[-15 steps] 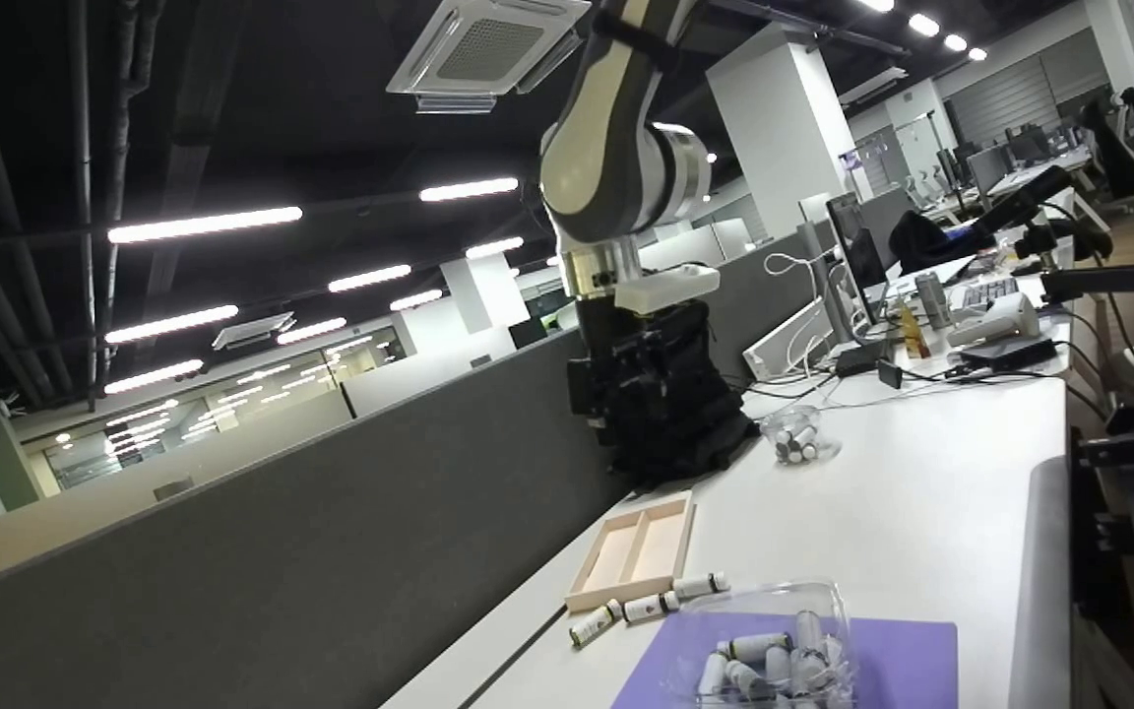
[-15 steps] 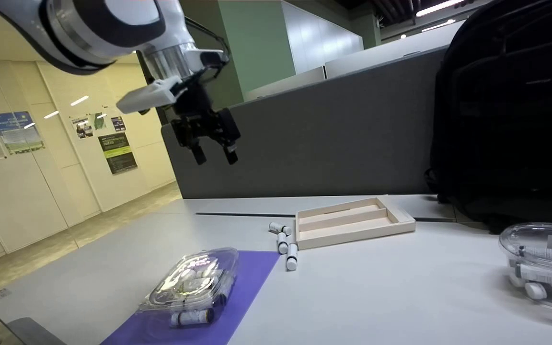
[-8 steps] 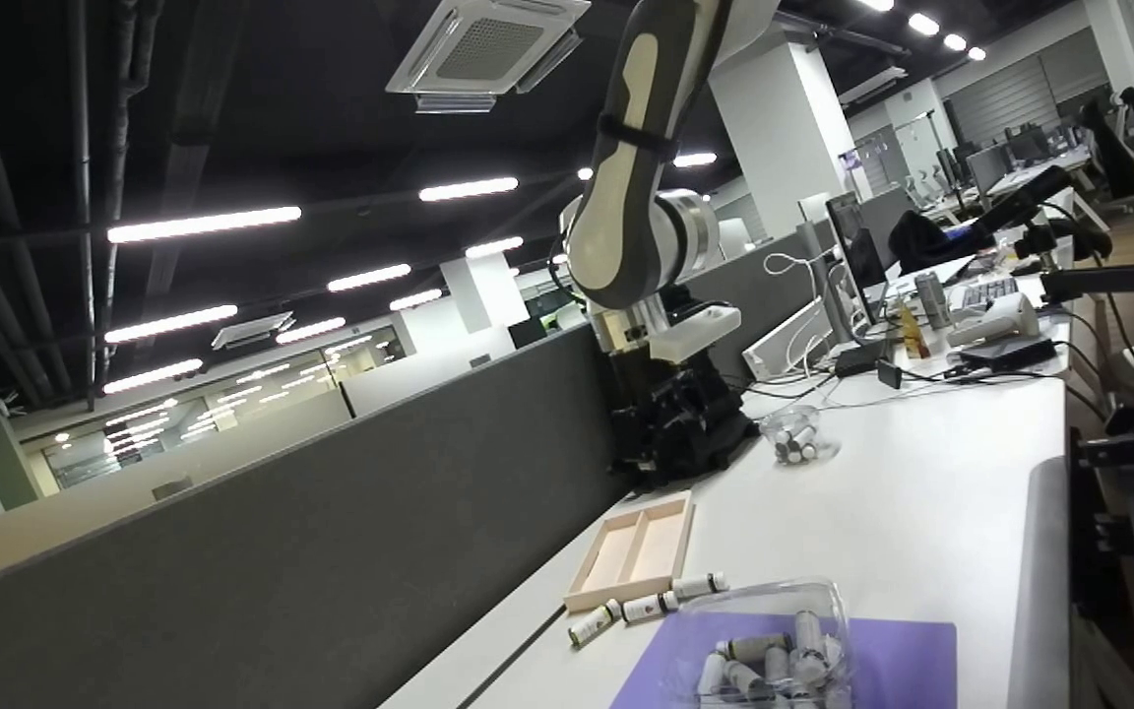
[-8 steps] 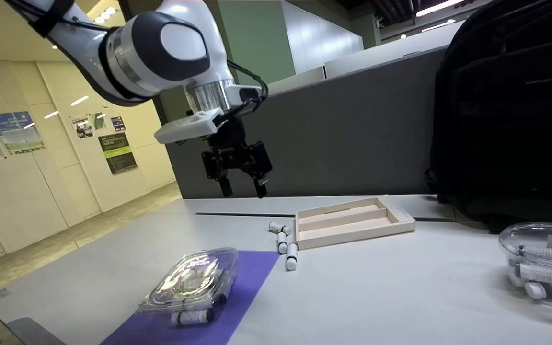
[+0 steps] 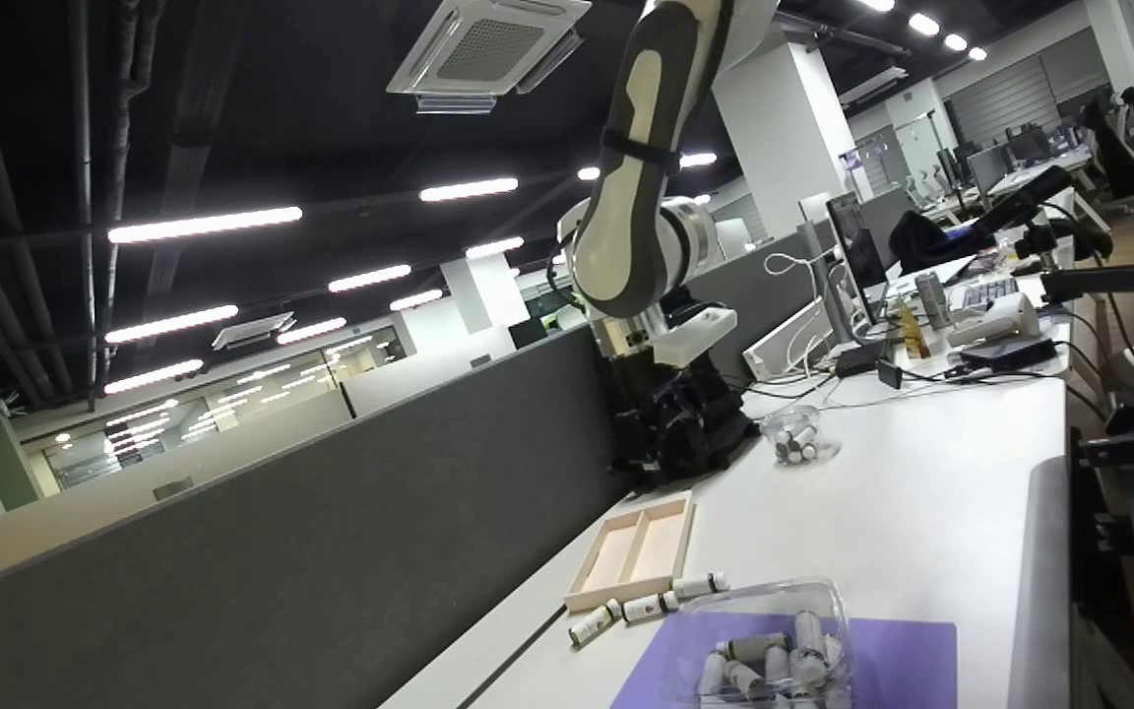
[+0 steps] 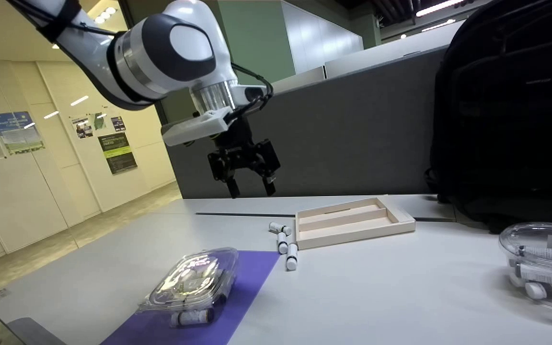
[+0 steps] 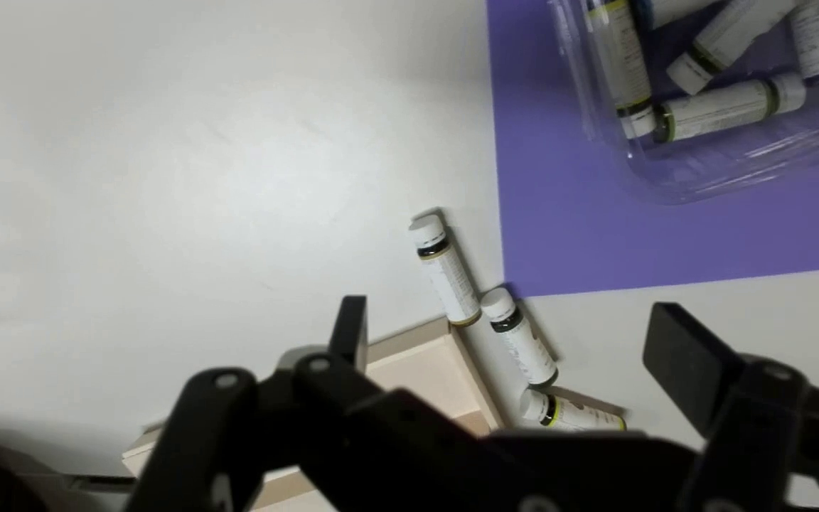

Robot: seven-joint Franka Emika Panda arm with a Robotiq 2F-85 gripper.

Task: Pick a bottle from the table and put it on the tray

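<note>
In an exterior view, we find the matte black claw (image 6: 251,188) spread wide above a smooth white tabletop (image 6: 376,282). At five o'clock from it lie three bottles (image 6: 282,242), slim cylinders on their sides just outside the tray (image 6: 352,236), a shallow pale-wood rectangle with a lengthwise divider. At seven, a glossy clear plastic tub (image 6: 224,261) sits on a flat purple sheet (image 6: 255,268); between two and three stands a soft black backpack (image 6: 511,124). Since a second ago, the claw has come lower and toward four o'clock, nearer the bottles, which lie as they did.

In an exterior view, we lose the claw's outline against the backpack; the bottles rest between five and six o'clock from the tray.

In the wrist view, we see the fingers (image 7: 687,359) well apart, blocky and flat-faced; between them the bottles show white caps, dark necks and printed labels.
</note>
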